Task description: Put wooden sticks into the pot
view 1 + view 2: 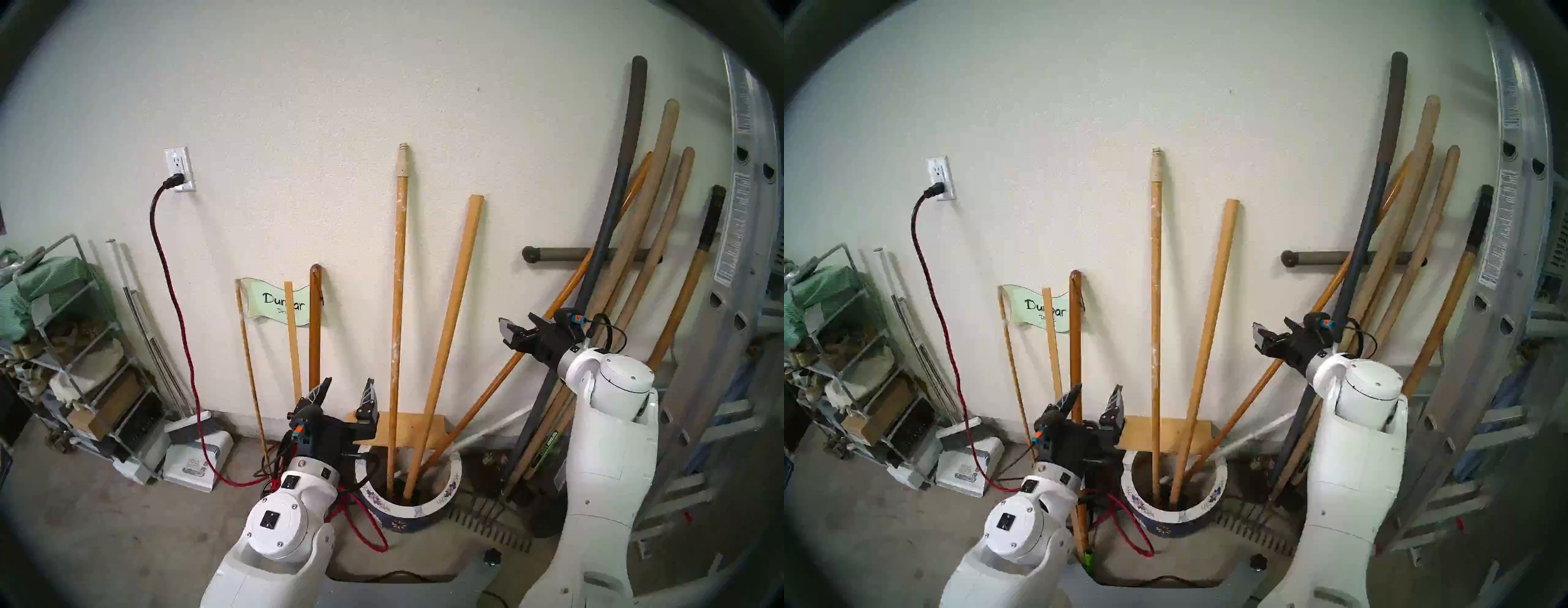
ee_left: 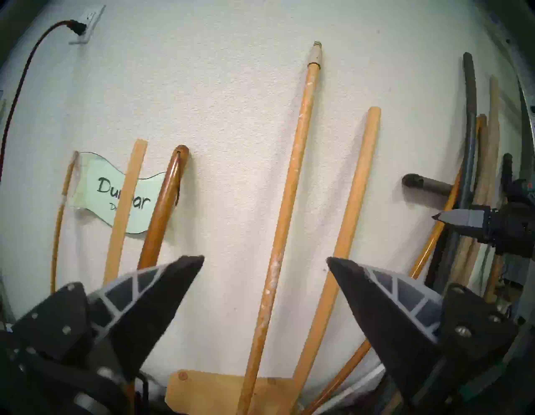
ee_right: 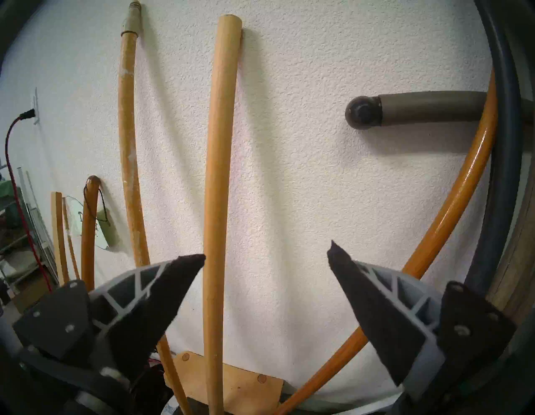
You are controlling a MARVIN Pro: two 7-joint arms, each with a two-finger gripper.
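We see both sticks standing in the pot; our left tool and right tool are spread wide, empty.

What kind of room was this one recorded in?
Most likely a home garage or storage room: long-handled garden tools lean against the wall beside an aluminium ladder, a wire shelf rack of clutter stands on the left, and the floor is bare concrete.
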